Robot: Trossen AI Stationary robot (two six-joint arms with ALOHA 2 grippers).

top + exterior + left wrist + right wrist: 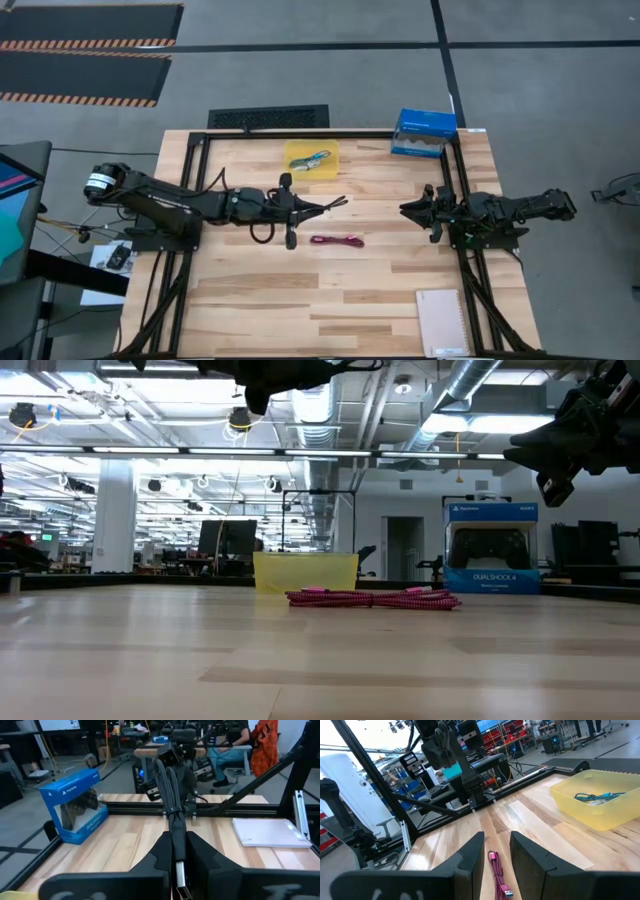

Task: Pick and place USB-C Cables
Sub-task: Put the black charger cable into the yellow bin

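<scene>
Cables are in three places. A black cable (172, 805) is gripped in the left claw (322, 208), whose fingers (155, 852) close on the bundle; the left wrist view shows it sticking straight out from between them, and the high view shows its free end poking past the fingertips toward 3 o'clock. That claw hangs above the counter (250, 300) near the middle, just at 6 o'clock from the yellow bin (311, 158).

A magenta cable (337, 240) lies flat on the counter, just at 5 o'clock from the left claw and apart from it. In the low view it stretches out in front of the bin, and in the right wrist view its plug end shows between the right arm's fingers, farther off on the wood.

Inside the bin, at the 12 o'clock side of the counter, rests a teal cable (318, 157), with something pale beside it that I cannot make out.

Over at 3 o'clock, the right claw (408, 211) waits above the counter with its fingers (470, 857) parted and nothing between them.

A blue box (424, 132) sits at the 1 o'clock corner, and a white notebook (442, 322) lies at 5 o'clock.
</scene>
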